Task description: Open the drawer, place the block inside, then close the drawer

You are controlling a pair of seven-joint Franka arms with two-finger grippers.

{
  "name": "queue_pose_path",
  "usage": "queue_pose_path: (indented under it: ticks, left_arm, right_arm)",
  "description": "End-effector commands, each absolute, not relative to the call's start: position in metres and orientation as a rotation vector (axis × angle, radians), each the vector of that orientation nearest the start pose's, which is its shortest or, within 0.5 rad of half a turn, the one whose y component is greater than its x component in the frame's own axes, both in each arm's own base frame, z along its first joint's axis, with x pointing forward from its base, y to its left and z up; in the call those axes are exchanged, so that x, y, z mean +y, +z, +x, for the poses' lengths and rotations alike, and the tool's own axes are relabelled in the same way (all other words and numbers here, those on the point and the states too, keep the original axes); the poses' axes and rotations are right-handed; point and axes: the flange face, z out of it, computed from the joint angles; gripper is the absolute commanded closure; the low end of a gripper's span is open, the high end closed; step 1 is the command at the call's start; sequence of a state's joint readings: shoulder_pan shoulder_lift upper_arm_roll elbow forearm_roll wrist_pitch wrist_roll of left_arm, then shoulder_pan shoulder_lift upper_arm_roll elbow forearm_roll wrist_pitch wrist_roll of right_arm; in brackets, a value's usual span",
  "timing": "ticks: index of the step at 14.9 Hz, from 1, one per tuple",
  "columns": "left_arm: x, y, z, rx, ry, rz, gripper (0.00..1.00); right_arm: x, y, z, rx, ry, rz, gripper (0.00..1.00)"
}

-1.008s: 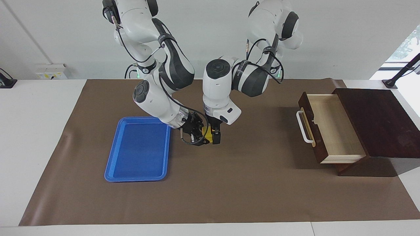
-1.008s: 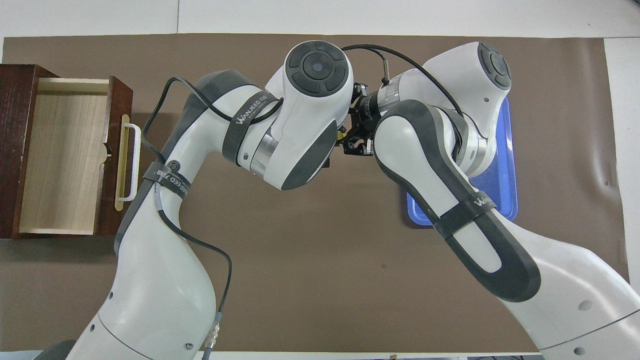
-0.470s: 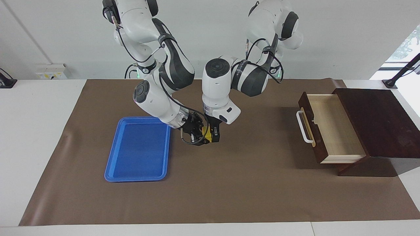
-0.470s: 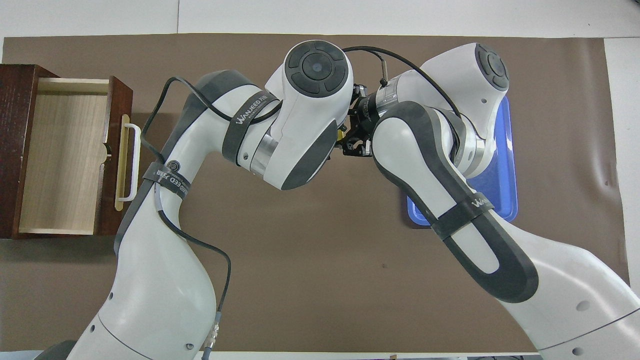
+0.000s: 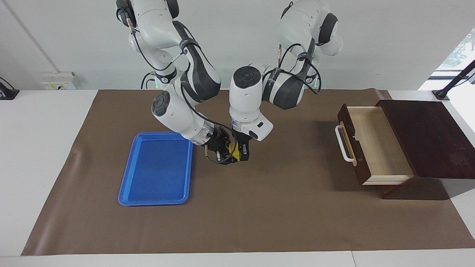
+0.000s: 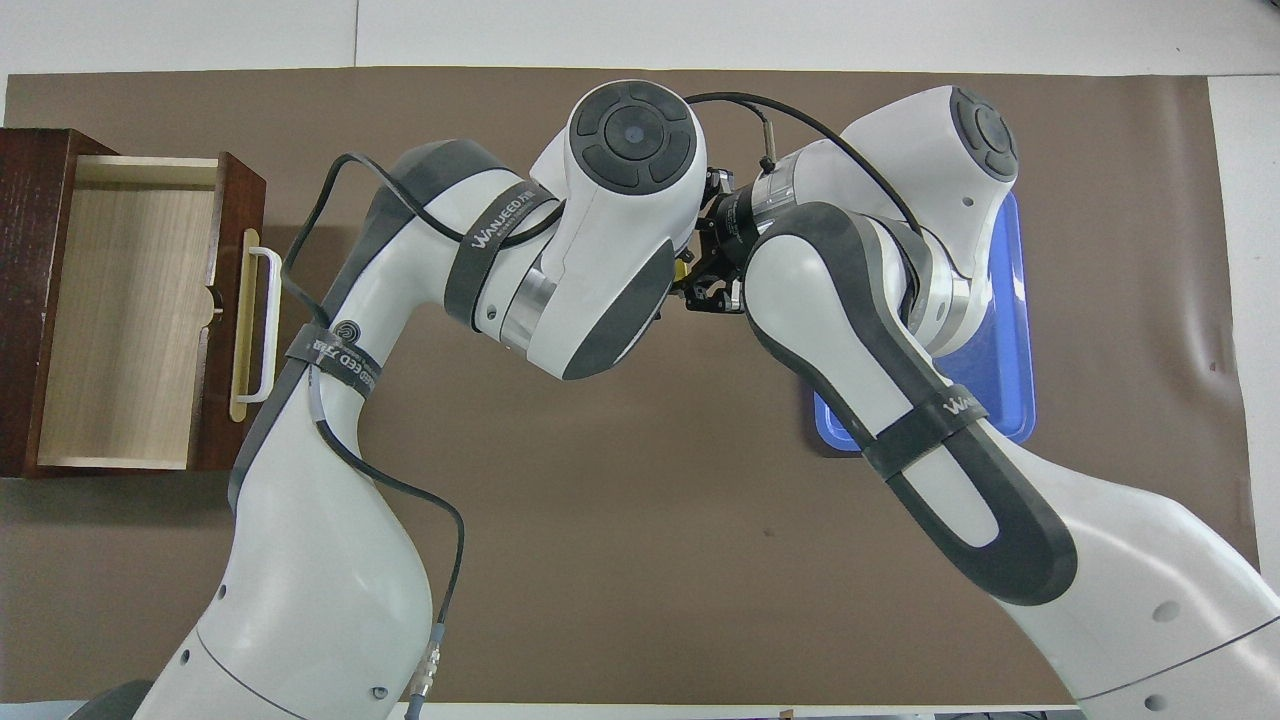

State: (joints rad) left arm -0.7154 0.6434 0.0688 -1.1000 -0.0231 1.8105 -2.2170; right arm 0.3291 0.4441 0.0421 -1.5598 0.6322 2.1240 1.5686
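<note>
The block [image 5: 233, 150] you were watching was a small bright yellow cube, raised above the brown mat [image 5: 259, 215] at mid-table, just beside the blue tray [image 5: 156, 174] on its drawer-ward edge. Only a sliver of it showed between the two hands. The drawer [image 5: 374, 142] stood pulled open at the left arm's end of the table, its pale wood interior bare, white bar handle [image 5: 343, 144] facing the tray, well apart from the block. Nothing lay on the mat between them. Your right gripper [image 5: 227, 152] came in slantwise from over the tray's corner, fingers pinched on the block. Your left gripper [image 5: 242, 152] hung straight down from its bent wrist, fingers also pressed onto the same block. In the overhead view both forearms covered the cube almost wholly.
</note>
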Motion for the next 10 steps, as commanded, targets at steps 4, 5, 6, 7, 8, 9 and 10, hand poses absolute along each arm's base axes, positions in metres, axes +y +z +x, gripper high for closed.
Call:
queue_pose_path:
  ticks: [4,5,6,7,8,9,10]
  left_arm:
    - [-0.412,0.497,0.603,-2.313,-0.043,-2.243,1.00]
    - [-0.400,0.503,0.605,-2.284,-0.035,-2.250,1.00]
    - [-0.386,0.511,0.607,-2.257,-0.028,-2.257,1.00]
    - [-0.372,0.518,0.609,-2.241,-0.021,-2.257,1.00]
    - [-0.356,0.527,0.613,-2.240,-0.014,-2.262,1.00]
    - [-0.342,0.535,0.615,-2.233,0.000,-2.280,1.00]
    - [-0.326,0.542,0.617,-2.216,0.020,-2.297,1.00]
  right_arm:
    - [0.218,0.417,0.660,1.911,0.536,-1.869,0.09]
    - [0.208,0.423,0.661,1.911,0.539,-1.869,0.07]
    - [0.197,0.427,0.662,1.912,0.540,-1.865,0.06]
    - [0.190,0.430,0.662,1.913,0.540,-1.867,0.06]
    - [0.189,0.431,0.662,1.910,0.541,-1.872,0.05]
    - [0.190,0.431,0.662,1.909,0.540,-1.873,0.04]
    - [0.191,0.430,0.662,1.909,0.540,-1.874,0.04]
